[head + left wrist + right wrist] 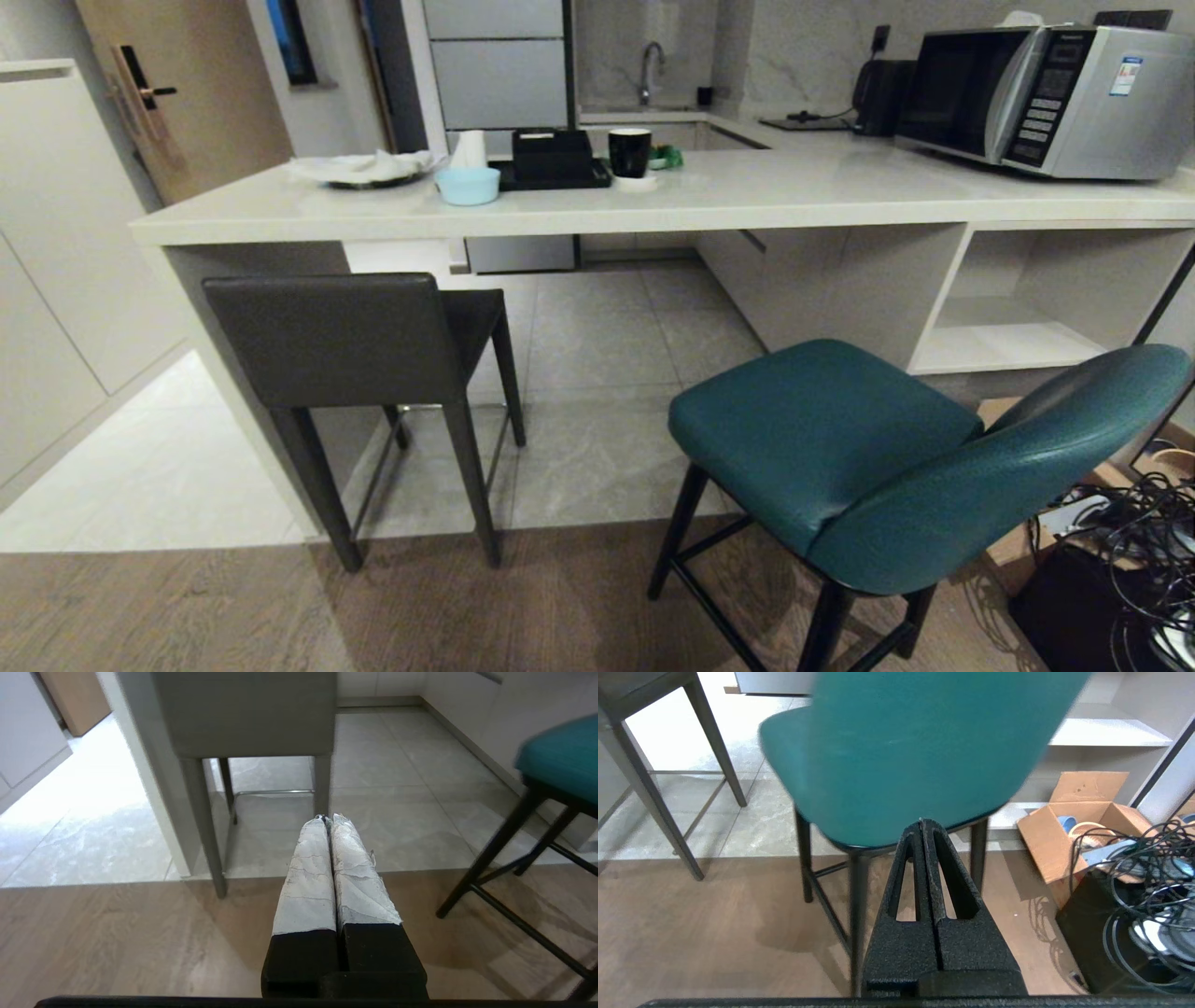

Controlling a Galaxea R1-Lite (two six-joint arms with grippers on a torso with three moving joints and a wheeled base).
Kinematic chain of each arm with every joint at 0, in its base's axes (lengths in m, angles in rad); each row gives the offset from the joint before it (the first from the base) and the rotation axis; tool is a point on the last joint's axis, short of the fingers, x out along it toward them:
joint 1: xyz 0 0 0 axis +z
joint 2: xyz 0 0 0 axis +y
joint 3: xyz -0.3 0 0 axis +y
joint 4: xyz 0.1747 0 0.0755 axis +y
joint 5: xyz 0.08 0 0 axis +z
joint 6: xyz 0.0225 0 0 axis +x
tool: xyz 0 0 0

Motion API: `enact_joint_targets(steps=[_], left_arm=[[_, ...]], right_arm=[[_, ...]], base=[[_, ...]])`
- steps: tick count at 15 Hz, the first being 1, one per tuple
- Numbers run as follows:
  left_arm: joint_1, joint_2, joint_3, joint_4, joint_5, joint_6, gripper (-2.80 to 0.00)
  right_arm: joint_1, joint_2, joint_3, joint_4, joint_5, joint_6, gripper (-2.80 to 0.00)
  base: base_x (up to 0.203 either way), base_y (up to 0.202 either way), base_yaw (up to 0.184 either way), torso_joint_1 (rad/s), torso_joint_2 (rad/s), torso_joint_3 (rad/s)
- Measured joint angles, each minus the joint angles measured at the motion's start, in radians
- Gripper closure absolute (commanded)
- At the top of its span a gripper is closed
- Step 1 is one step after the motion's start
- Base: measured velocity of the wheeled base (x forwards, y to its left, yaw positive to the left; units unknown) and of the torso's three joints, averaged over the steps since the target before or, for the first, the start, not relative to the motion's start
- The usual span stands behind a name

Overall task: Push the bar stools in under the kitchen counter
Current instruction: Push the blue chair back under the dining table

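While the head view shows the grey stool (355, 345) partly under the counter (653, 201) and the teal stool (868, 457) pulled out, neither arm appears there. The wrist views alone show the left gripper (327, 819) and right gripper (922, 822), both pressed together and empty.

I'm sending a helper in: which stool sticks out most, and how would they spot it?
Find the long off-white kitchen counter with the microwave. Before its open shelving stands the teal stool, rounded, on thin black legs, unlike the boxy dark grey stool leftward.
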State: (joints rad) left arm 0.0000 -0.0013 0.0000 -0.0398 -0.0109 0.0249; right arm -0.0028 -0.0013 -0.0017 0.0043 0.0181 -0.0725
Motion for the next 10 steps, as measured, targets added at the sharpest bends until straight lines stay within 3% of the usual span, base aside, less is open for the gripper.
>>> enact_joint_targets(steps=[10], left_arm=[[0.0,0.0,0.0,0.003,0.001,-0.002,0.0]], right_arm=[[0.0,0.0,0.0,0.0,-0.005,0.006,0.0]], base=[[0.0,-0.194,0.001,0.002,0.0,0.003]])
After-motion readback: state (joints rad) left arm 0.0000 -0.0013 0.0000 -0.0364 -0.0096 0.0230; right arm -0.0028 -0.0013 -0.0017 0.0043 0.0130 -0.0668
